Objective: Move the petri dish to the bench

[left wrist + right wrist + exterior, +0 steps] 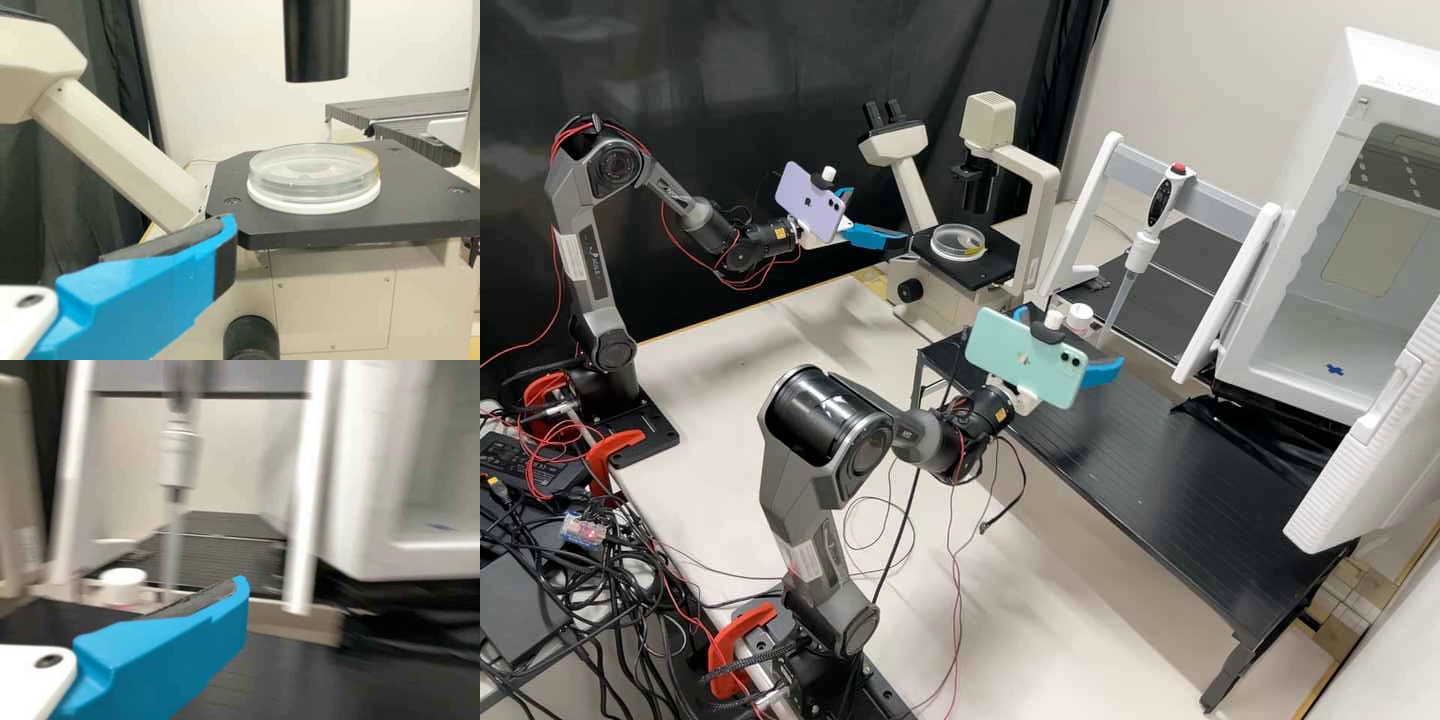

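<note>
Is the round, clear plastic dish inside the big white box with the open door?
No, the dish sits on a round white base on the flat black stage of the cream microscope.

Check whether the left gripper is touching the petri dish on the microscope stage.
Apart. The left wrist view shows bare black stage between the blue finger and the petri dish; the high view shows the left gripper short of it.

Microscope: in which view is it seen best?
The high view, with the microscope nearly whole, eyepieces to stage. Left wrist view: its stage and knob, close. Right wrist view: apparently a beige edge.
</note>
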